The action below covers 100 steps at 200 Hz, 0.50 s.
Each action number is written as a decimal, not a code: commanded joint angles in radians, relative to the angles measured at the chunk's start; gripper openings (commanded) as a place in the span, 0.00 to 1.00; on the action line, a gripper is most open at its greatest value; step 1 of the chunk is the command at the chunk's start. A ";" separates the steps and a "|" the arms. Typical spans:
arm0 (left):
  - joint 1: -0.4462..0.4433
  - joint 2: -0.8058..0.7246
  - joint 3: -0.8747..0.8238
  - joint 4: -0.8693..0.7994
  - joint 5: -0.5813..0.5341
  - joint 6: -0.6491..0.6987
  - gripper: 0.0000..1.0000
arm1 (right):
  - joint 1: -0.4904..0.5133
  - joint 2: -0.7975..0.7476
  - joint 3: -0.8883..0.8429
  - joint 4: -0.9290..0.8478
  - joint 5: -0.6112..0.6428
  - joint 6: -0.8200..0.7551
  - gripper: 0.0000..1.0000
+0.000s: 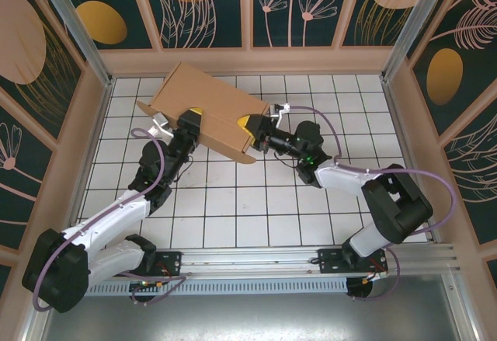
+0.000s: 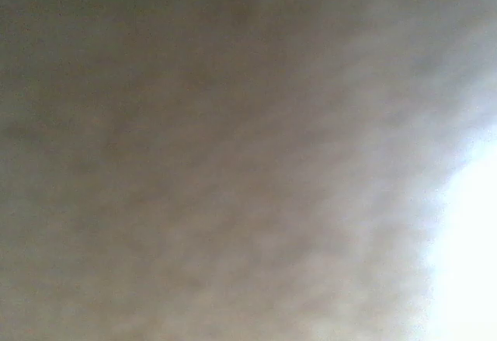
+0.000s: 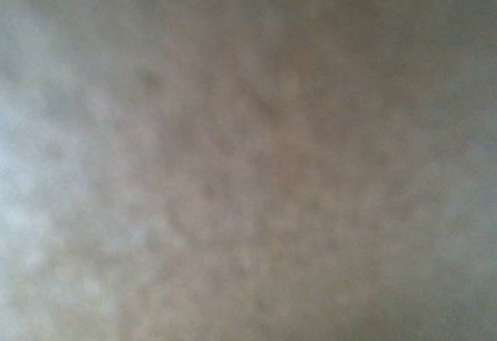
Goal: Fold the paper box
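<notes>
The paper box [image 1: 203, 96] is brown cardboard, held tilted above the white grid table at the back left, with its top panel facing up and a front wall along its near side. My left gripper [image 1: 190, 117] presses against that front wall near the middle, a yellow pad showing at the cardboard edge. My right gripper [image 1: 252, 127] meets the box's right end, where another yellow pad shows. How wide either pair of jaws stands is hidden by the cardboard. Blurred brown cardboard [image 2: 233, 154] sits close against the left wrist camera, and the same paper box surface [image 3: 248, 154] against the right.
Wooden walls with dark floral panels [image 1: 206, 7] enclose the table on three sides, and the box's far corner lies close to the back wall. A metal rail [image 1: 256, 263] with both arm bases runs along the near edge. White grid tabletop [image 1: 256, 201] lies between the arms.
</notes>
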 commanded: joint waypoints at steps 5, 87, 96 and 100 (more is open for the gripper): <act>-0.006 -0.071 0.010 -0.060 0.054 0.096 0.76 | -0.142 0.039 0.025 0.073 -0.196 -0.035 0.28; -0.004 -0.283 0.233 -0.897 0.035 0.659 0.85 | -0.522 0.000 0.066 -0.219 -0.496 -0.321 0.18; -0.004 -0.286 0.272 -0.945 -0.001 0.687 0.85 | -0.526 -0.021 0.077 -0.307 -0.489 -0.365 0.18; -0.003 -0.284 0.290 -0.960 -0.012 0.691 0.85 | -0.527 -0.030 0.082 -0.341 -0.483 -0.384 0.19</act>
